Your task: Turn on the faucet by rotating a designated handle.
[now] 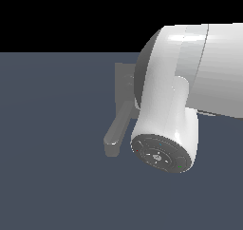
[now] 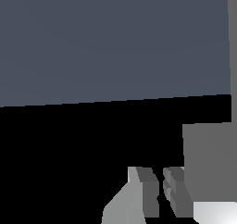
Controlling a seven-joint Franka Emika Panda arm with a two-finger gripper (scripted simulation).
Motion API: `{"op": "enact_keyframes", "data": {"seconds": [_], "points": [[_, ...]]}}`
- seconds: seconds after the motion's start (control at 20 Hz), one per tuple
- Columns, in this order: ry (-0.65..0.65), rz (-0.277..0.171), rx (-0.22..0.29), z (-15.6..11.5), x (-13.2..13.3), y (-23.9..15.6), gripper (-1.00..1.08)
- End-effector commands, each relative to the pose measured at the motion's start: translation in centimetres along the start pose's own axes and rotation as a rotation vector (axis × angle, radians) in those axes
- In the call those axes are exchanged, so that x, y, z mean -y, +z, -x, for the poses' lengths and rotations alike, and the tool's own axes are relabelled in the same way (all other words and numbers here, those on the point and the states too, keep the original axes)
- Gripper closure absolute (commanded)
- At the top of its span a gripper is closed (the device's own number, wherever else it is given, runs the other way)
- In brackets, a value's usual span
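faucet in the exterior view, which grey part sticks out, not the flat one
The long grey bar, jutting out toward the exterior view's lower left. The other part, the flat plate, stands upright behind it, half hidden by the robot arm.

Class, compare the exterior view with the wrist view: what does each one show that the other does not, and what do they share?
Only the exterior view shows the white robot arm in front of the faucet, with a grey bar sticking out below. Only the wrist view shows the claw, its fingers close together with a narrow gap. Both show the dark blue-grey floor and grey faucet parts.
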State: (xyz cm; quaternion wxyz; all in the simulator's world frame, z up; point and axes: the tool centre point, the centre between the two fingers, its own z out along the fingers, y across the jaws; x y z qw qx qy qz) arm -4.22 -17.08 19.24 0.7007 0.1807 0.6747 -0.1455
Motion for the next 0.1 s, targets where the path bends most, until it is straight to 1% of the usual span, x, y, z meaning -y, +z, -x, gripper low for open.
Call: {"op": "enact_keyframes", "data": {"seconds": [0.0, 0.05], "points": [[-0.075, 0.204, -0.028, -2.14, -2.42, -0.08, 1.08], [-0.075, 0.204, -0.028, -2.14, -2.42, -0.08, 1.08]]}}
